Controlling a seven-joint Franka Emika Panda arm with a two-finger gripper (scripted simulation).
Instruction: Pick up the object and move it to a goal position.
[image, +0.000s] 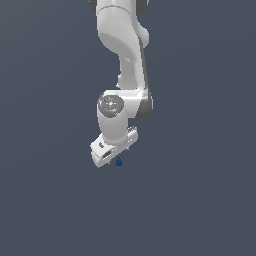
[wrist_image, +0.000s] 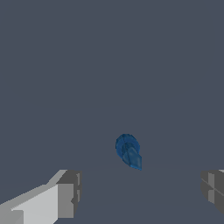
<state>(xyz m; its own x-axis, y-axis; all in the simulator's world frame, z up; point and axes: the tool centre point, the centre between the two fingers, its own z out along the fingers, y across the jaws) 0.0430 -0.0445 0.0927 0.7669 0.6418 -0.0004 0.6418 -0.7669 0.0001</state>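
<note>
The object (image: 118, 161) is a tiny dark-blue thing with a narrower top. In the exterior view it sits on the flat grey ground just below the white hand of my arm. In the wrist view the object (wrist_image: 127, 151) lies ahead of the fingertips, between their two lines. My gripper (wrist_image: 140, 197) is open: one fingertip (wrist_image: 70, 192) and the other fingertip (wrist_image: 212, 190) stand wide apart with nothing between them. In the exterior view my gripper (image: 113, 159) is tilted, right beside the object, and its fingers are mostly hidden by the hand.
The white arm (image: 122, 60) comes down from the top of the exterior view. A plain dark grey surface (image: 200, 200) fills everything else.
</note>
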